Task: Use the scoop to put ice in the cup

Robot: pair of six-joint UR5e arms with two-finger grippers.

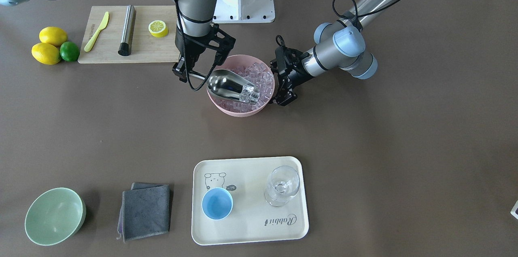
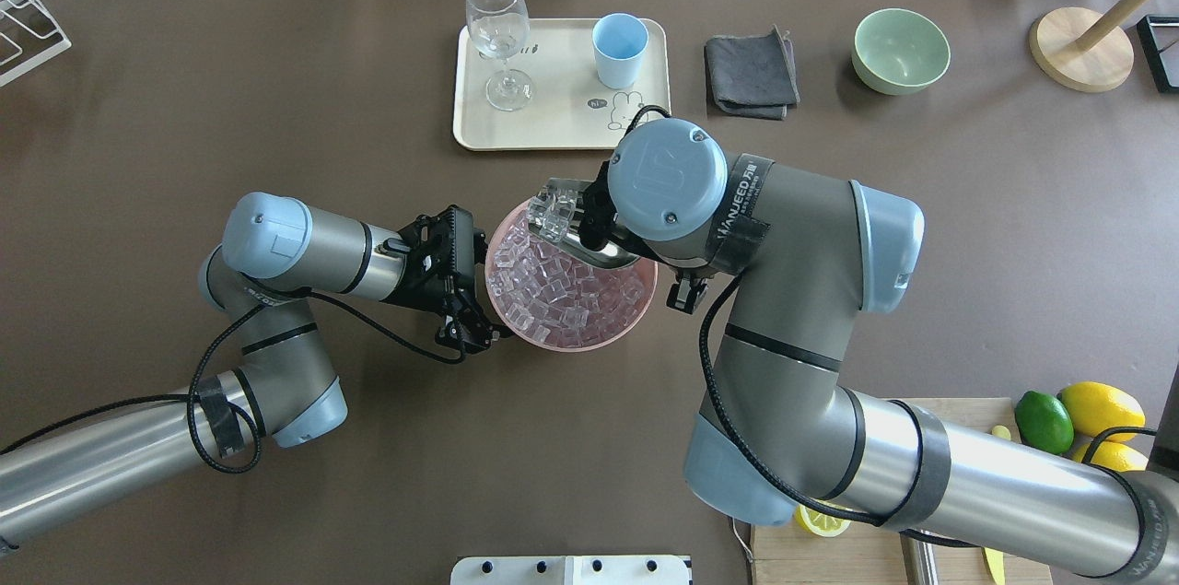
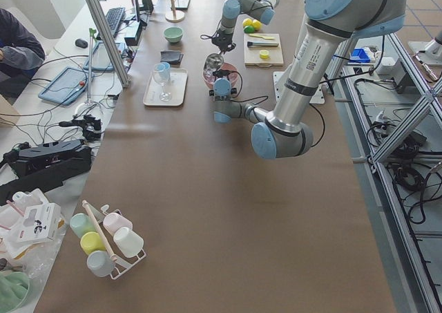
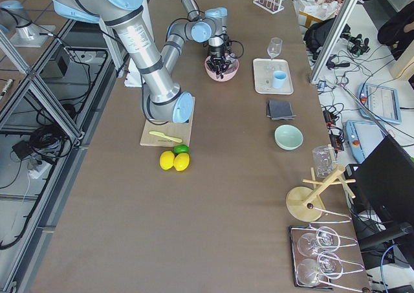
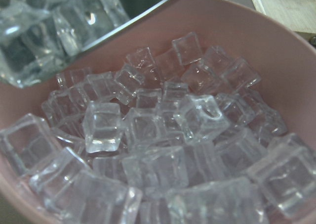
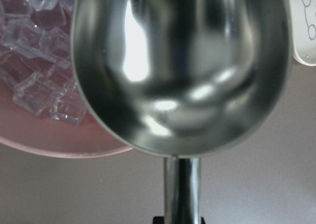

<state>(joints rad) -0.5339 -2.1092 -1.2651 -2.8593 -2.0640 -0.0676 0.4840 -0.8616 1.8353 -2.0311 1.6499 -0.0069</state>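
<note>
My right gripper (image 1: 189,74) is shut on the handle of the steel scoop (image 1: 226,83) and holds it over the pink bowl (image 1: 238,112), which is full of ice (image 1: 261,74). A few ice cubes (image 1: 251,93) sit in the scoop's front end, also seen in the overhead view (image 2: 550,207). The right wrist view shows the scoop's shiny inside (image 6: 182,61). My left gripper (image 1: 282,97) is open beside the bowl's rim. The left wrist view looks into the ice (image 5: 163,135). The light-blue cup (image 1: 217,203) stands upright and empty on the cream tray (image 1: 251,228), apart from both grippers.
A clear stemmed glass (image 1: 282,186) stands on the tray beside the cup. A grey cloth (image 1: 145,210) and a pale green bowl (image 1: 54,216) lie next to the tray. A cutting board (image 1: 109,48) with a steel rod (image 1: 127,28), lemons (image 1: 46,52) and a lime sits behind.
</note>
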